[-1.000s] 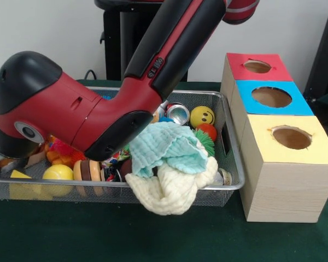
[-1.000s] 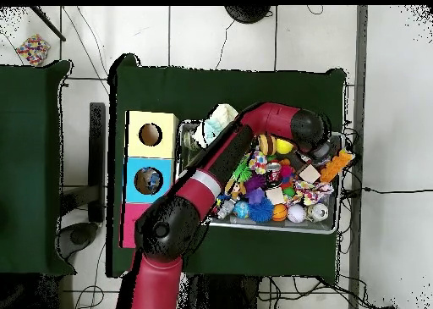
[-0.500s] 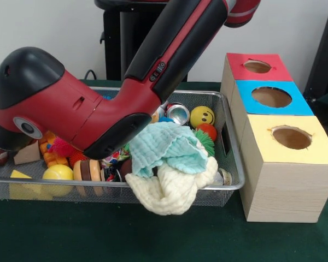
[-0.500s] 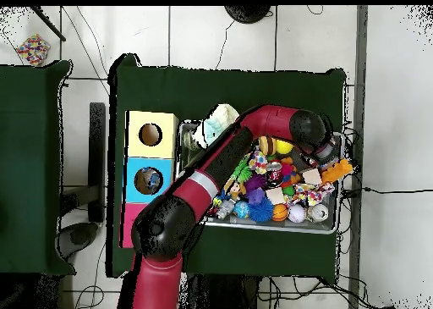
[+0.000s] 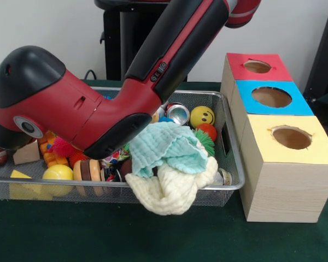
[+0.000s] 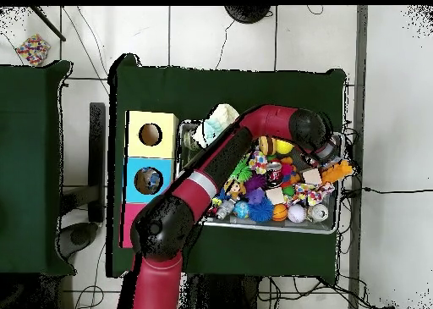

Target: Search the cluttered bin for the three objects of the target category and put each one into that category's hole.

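While soft cloths (image 5: 172,164) drape | wire-mesh bin (image 5: 232,180) | round toys

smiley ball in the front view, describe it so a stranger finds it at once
Start at the wire mesh bin beside the three coloured boxes. Look in the bin's back corner nearest the blue box: the yellow ball beside the shiny can. It alone has a printed face.

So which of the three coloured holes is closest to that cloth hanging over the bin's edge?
The yellow hole, at the near end of the row; the blue hole and red hole sit farther from the cream cloth.
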